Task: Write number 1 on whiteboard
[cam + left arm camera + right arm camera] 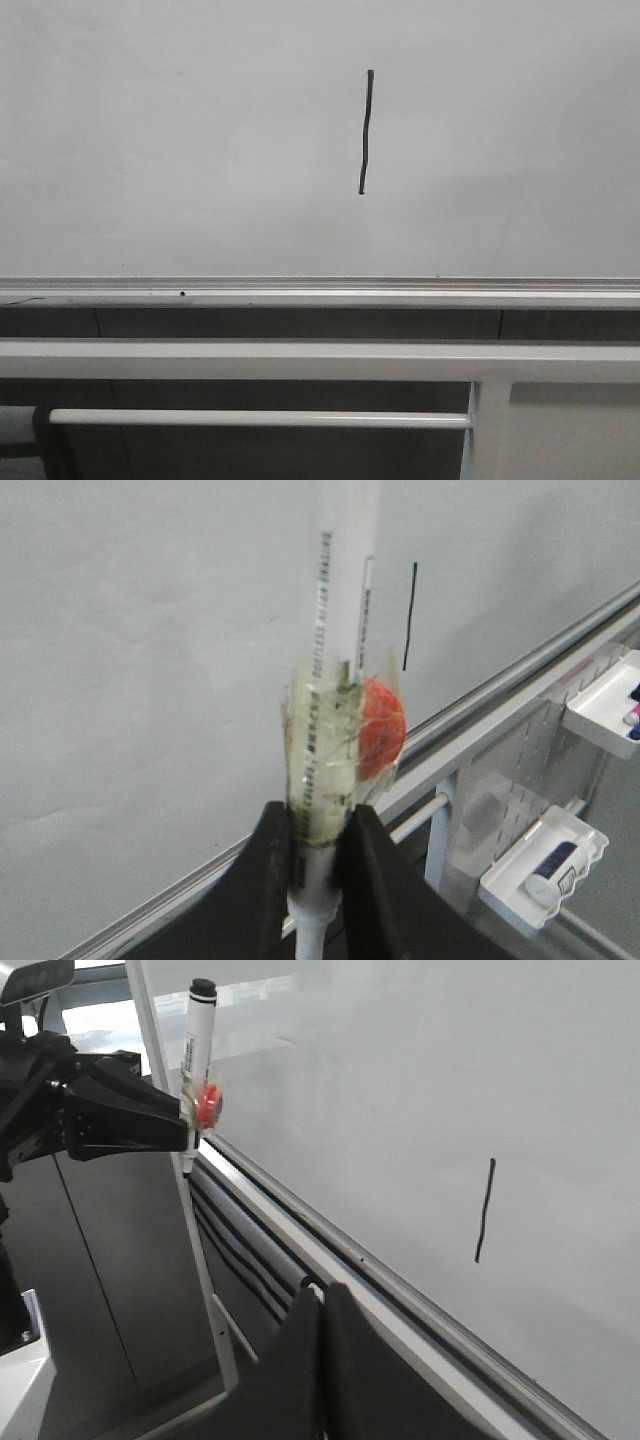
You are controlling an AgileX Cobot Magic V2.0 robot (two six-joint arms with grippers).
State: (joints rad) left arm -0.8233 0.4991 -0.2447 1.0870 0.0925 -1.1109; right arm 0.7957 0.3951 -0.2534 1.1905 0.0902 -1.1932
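The whiteboard [200, 150] fills the front view, with its silver bottom rail [320, 292]. The number 1 [365, 130] is a thin wavy black vertical stroke on it; it also shows in the left wrist view [409, 617] and the right wrist view [485, 1210]. My left gripper [322, 825] is shut on a white marker pen [335, 670] wrapped in tape with a red blob, held off the board to the left of the stroke; the pen also shows in the right wrist view [195, 1045]. My right gripper [322, 1300] is shut and empty below the rail. Neither gripper is in the front view.
White metal frame bars [300, 360] run under the board. A tiny black dot [182, 293] sits on the rail. White bins [545, 855] sit below the board's rail, seen at the right of the left wrist view.
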